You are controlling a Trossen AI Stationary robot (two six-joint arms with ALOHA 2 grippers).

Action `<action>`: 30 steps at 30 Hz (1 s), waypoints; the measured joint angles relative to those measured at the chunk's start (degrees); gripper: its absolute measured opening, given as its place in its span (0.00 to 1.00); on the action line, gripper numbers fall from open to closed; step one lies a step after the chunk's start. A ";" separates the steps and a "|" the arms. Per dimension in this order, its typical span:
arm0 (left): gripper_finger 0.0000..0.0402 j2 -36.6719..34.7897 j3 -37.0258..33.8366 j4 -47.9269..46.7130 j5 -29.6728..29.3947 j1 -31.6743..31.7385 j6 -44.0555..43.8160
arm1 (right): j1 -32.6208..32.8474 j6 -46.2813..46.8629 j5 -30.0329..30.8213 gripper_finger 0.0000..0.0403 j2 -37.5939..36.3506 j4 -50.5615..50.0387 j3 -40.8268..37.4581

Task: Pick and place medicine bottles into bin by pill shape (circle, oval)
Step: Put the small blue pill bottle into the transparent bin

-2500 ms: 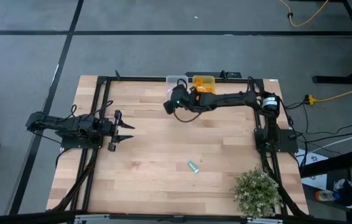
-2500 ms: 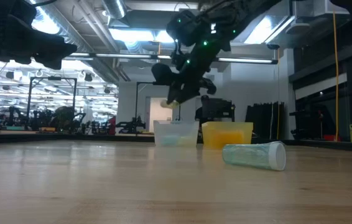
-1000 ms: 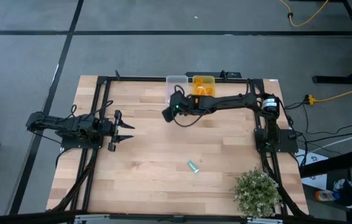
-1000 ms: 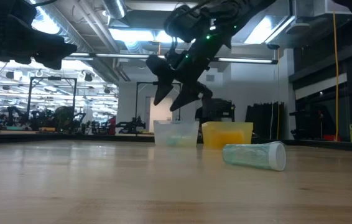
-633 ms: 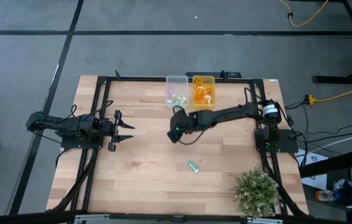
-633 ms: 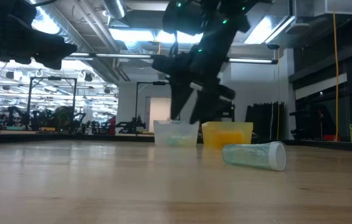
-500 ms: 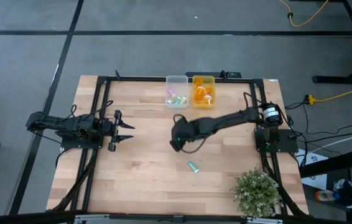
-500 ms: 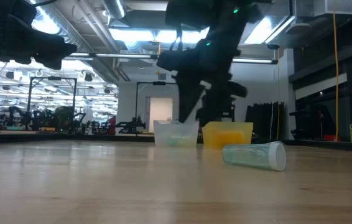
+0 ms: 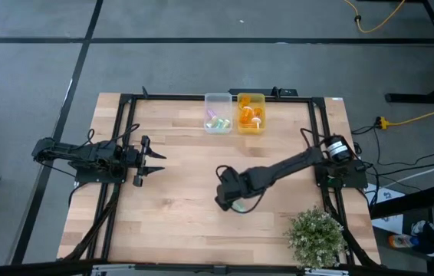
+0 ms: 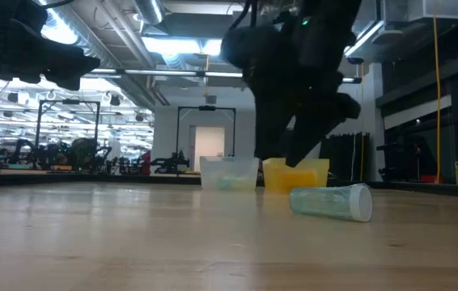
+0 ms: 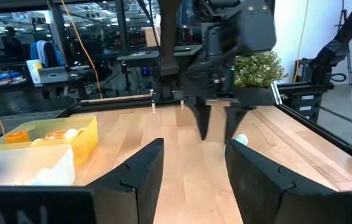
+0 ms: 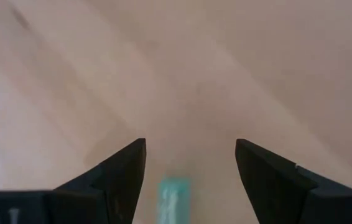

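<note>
- One teal translucent bottle (image 10: pixel 331 201) lies on its side on the wooden table (image 9: pixel 171 207).
- Right gripper (image 11: pixel 216 127) hangs above it, fingers spread, empty.
- Left gripper (image 9: pixel 156 164) waits well apart, open.

The right arm (image 9: pixel 286 162) reaches diagonally from its base at the right edge toward the middle of the table, wrist bent downward. Its right gripper (image 12: pixel 187 180) points down at the wood with jaws spread wide apart, holding nothing. The left arm (image 9: pixel 79 153) lies folded low along the left side, and the left gripper (image 11: pixel 191 168) faces inward with jaws parted.
</note>
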 joint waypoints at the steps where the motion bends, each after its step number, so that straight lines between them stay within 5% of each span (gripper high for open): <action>1: 0.41 0.00 0.00 0.00 0.00 0.00 0.00 | 0.57 0.31 -0.53 0.62 0.00 0.01 0.00; 30: 0.41 0.00 0.02 0.00 0.00 0.00 0.00 | 6.98 9.04 -3.39 0.62 5.16 0.28 -0.07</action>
